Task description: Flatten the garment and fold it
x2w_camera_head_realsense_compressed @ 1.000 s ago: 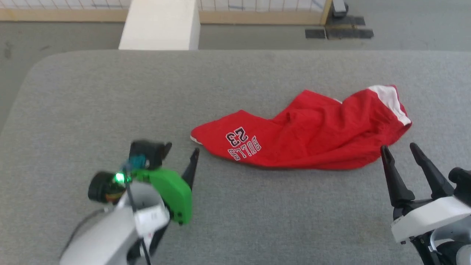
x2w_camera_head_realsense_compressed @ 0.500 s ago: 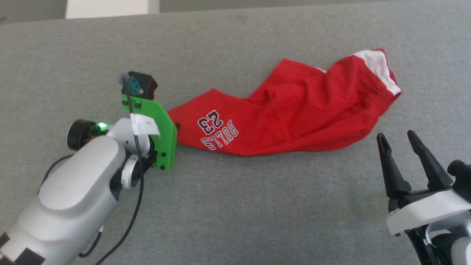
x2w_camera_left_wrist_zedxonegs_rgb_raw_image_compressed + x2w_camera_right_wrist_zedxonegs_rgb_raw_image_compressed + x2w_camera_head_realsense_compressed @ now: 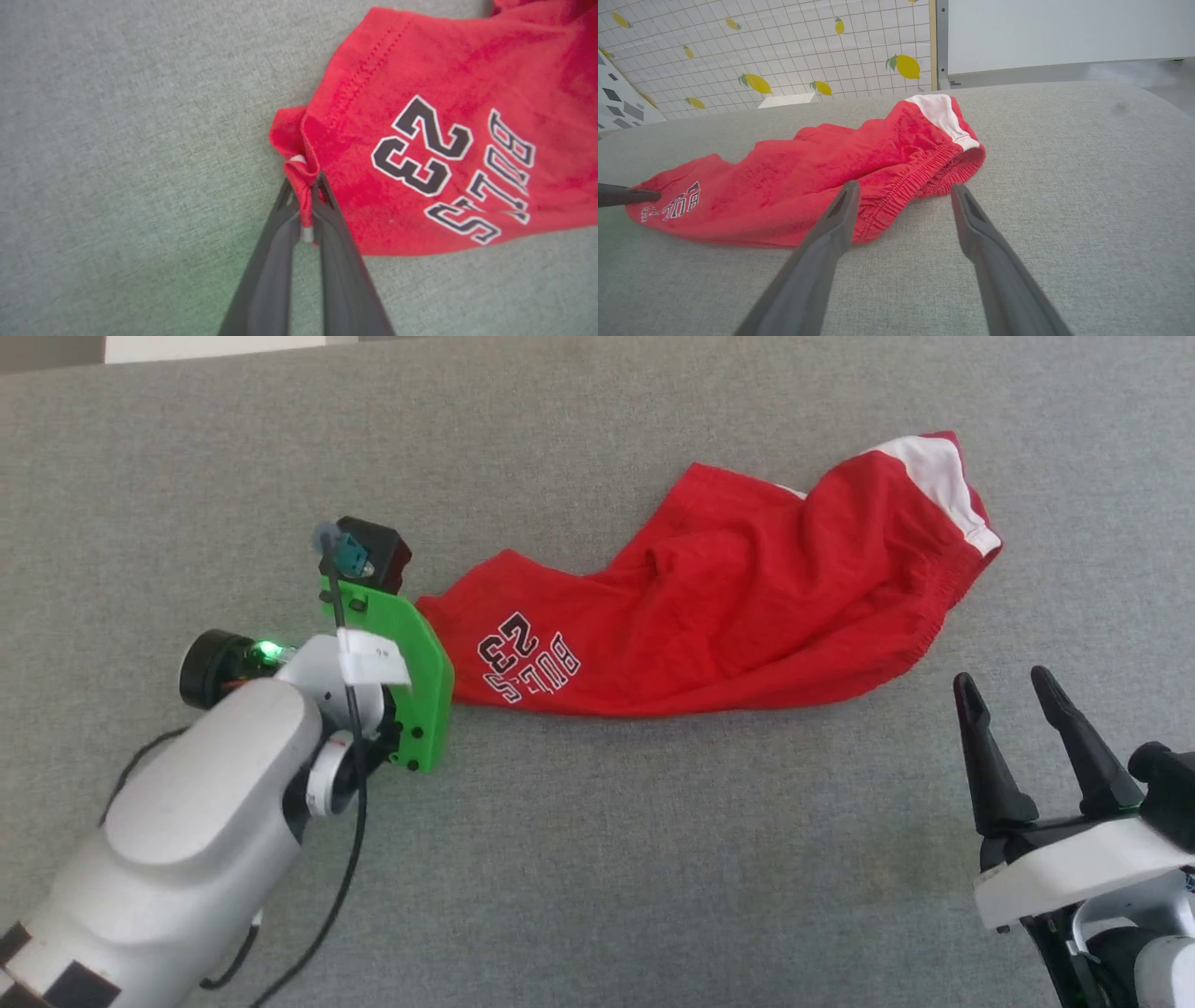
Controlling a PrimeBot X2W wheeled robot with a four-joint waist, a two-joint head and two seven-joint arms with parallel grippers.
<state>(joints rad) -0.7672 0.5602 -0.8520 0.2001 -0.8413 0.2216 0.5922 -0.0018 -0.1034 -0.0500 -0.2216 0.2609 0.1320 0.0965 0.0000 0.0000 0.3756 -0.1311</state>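
Observation:
The garment point(image 3: 728, 616) is a pair of red shorts with a white side stripe, lying crumpled across the grey table point(image 3: 597, 859). Its "BULLS 23" leg points left and its gathered waistband lies at the right. In the left wrist view my left gripper point(image 3: 304, 186) is shut on the bunched hem corner of that printed leg of the garment point(image 3: 420, 93). In the head view its green wrist mount point(image 3: 411, 672) covers the fingers. My right gripper point(image 3: 1004, 679) stands open, held above the table just short of the waistband. Seen from the right wrist, its fingers point(image 3: 831, 233) frame the elastic edge of the garment point(image 3: 822, 168) without touching it.
Bare grey padded surface lies all around the shorts, with wide room in front and to the left. A white block point(image 3: 215, 345) stands beyond the table's far edge. A lemon-patterned tiled wall point(image 3: 784, 46) rises behind the table.
My left arm reached forward to the printed leg's hem and its jaws closed on the corner. The camera tilted down, shifting the whole picture. The right gripper has stayed open in place.

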